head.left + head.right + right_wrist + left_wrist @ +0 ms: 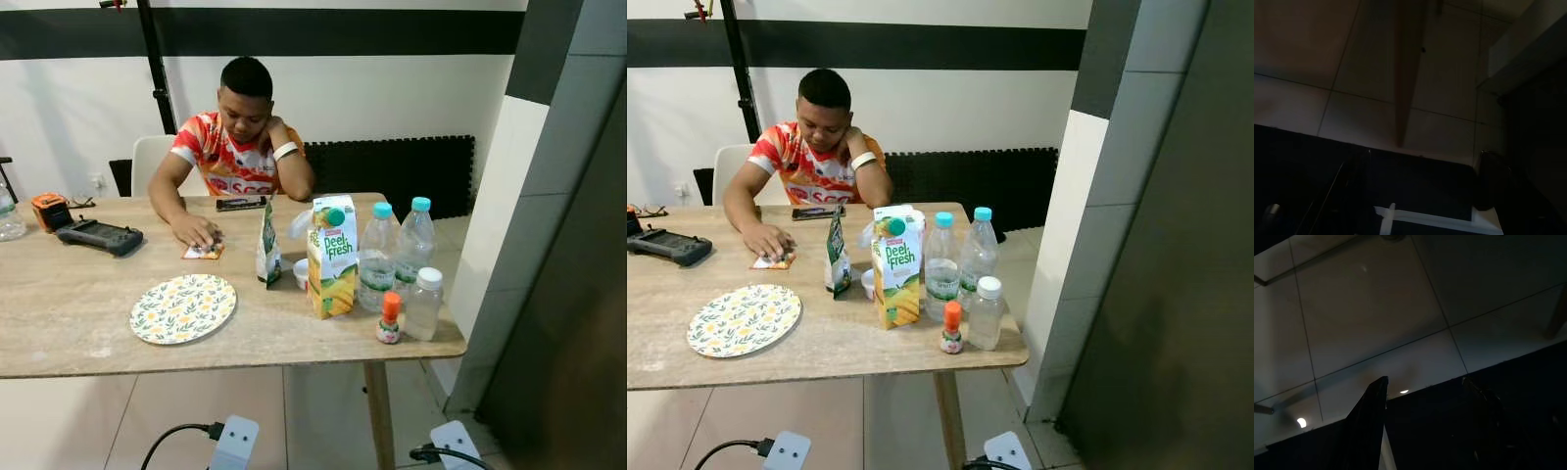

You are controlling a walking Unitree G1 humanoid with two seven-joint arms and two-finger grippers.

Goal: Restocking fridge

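While the groceries are crowded at the right end of the wooden surface (59, 323), near its front-right corner beside a dark panel (578, 323), a broad bare stretch is left around one floral plate (183, 307), with a person (235, 147) seated at the far edge. One juice carton (332, 257) is stood upright, long axis vertical and label turned to the camera, with three clear bottles (376, 257) just beside it, one small orange-capped bottle (389, 320) in front and one green pouch (267, 250) to its left. Both arms are hung idle over the tiled floor (1371, 323), the left end effector (1425, 396) and right end effector (1425, 166) each seen with fingers spread and nothing gripped.
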